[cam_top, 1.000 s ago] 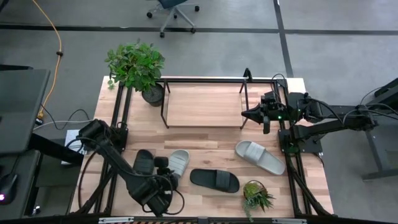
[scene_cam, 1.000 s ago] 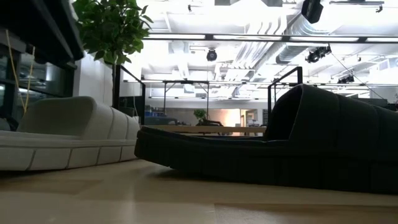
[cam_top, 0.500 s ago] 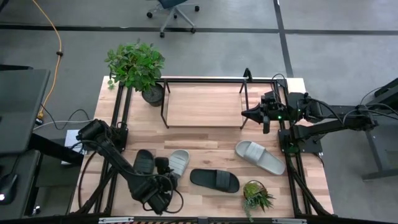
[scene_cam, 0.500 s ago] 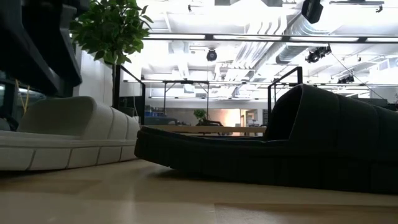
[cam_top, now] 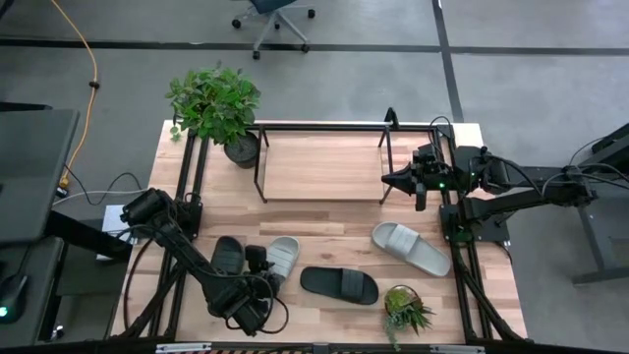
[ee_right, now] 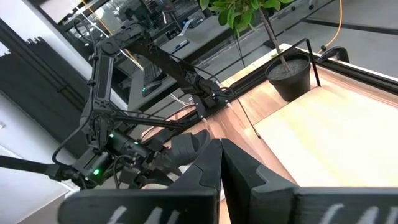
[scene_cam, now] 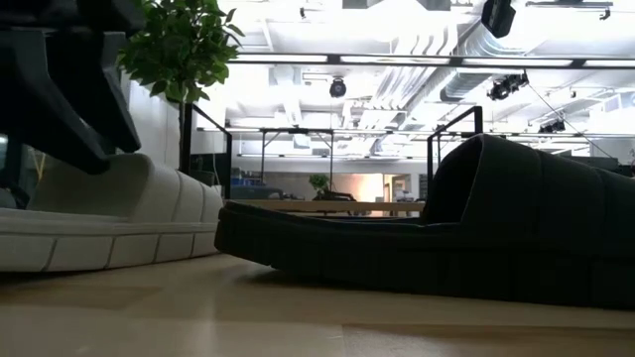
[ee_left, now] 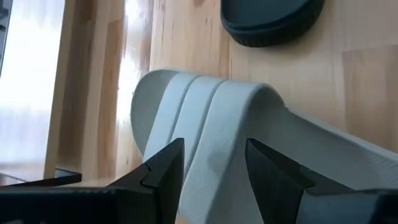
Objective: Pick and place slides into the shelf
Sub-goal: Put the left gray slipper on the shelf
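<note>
Two fingers of the left hand stand apart over a grey slide's strap (right hand pinched together).

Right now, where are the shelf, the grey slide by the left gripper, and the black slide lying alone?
shelf (cam_top: 319,167): high view, on its bare wood board.
grey slide (ee_left: 217,143): left wrist view, on its ribbed strap.
black slide (cam_top: 340,284): high view, on its strap.
left gripper (ee_left: 211,163): left wrist view, between its open fingertips.

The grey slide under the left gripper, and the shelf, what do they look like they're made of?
Grey slide: probably soft rubber or foam, matte; its wide strap is moulded in smooth ribs with no stitching. Shelf: thin black tubing, likely painted metal, around a pale board with visible grain, seemingly wood.
</note>
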